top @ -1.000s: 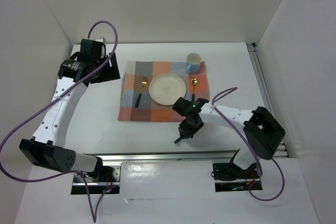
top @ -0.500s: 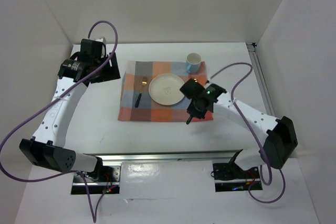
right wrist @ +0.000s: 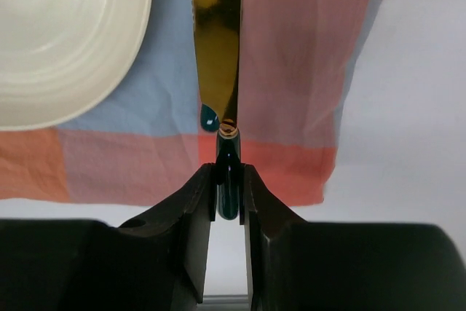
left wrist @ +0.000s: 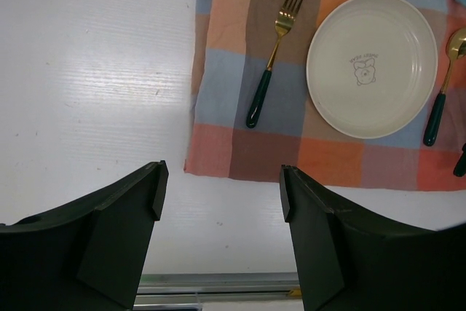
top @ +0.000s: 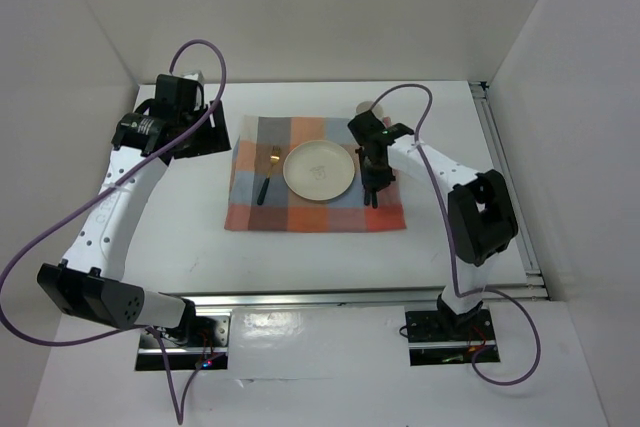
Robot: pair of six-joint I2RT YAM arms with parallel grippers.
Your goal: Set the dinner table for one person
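Right jaws clench a knife (right wrist: 217,34) by its dark handle over the cloth (right wrist: 291,71) beside the plate (right wrist: 65,34). Left jaws gape released above the tabletop (left wrist: 95,71).

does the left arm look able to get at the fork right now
Probably yes: the left fingers are open and empty, the fork lies alone on the cloth left of the plate, nothing between; the right arm is beyond the plate.

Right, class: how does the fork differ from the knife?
The fork lies free on the cloth left of the plate; the knife is held by the right end effector, right of it. Fork has tines, knife a blade. Both: gold, dark handles.
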